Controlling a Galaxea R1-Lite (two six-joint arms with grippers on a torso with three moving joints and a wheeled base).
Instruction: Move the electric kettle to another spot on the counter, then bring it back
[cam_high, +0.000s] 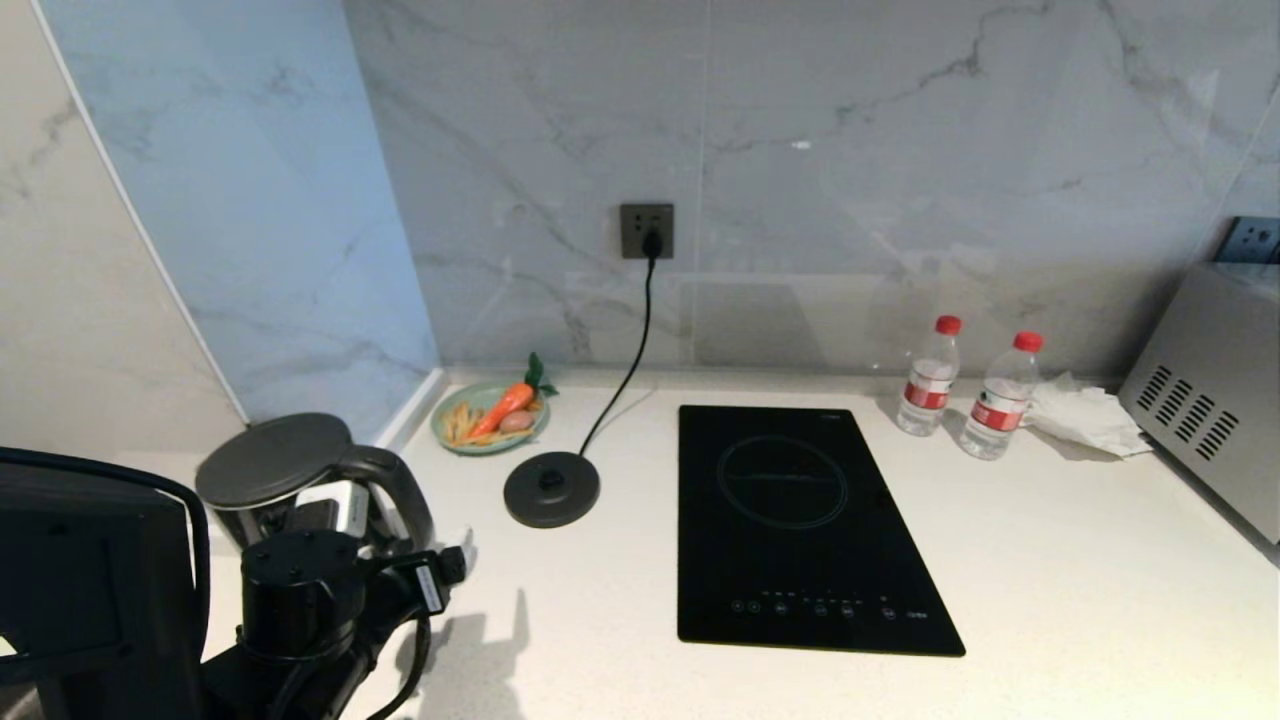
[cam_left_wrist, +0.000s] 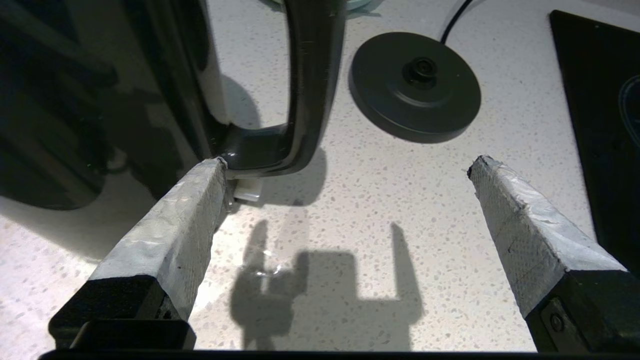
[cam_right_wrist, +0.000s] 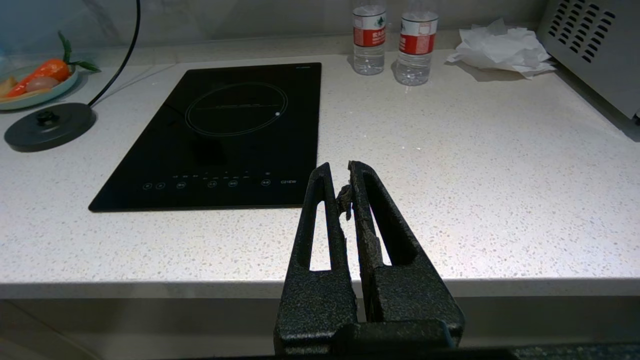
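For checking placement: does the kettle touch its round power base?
Apart. The head view shows bare counter between the electric kettle and power base.

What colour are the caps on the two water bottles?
Red, on both water bottles; clearest in the head view.

The counter (cam_high: 1050, 560) bears the electric kettle (cam_high: 290, 480), power base (cam_high: 551, 488), plate (cam_high: 490, 418) and bottles (cam_high: 928, 377).

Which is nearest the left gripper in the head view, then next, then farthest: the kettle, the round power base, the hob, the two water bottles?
From the left gripper, open at the counter's left end:
1. Electric kettle, right beside it.
2. Power base, just to its right.
3. Hob, mid-counter.
4. Water bottles, far right by the wall; the pair is too close to rank.
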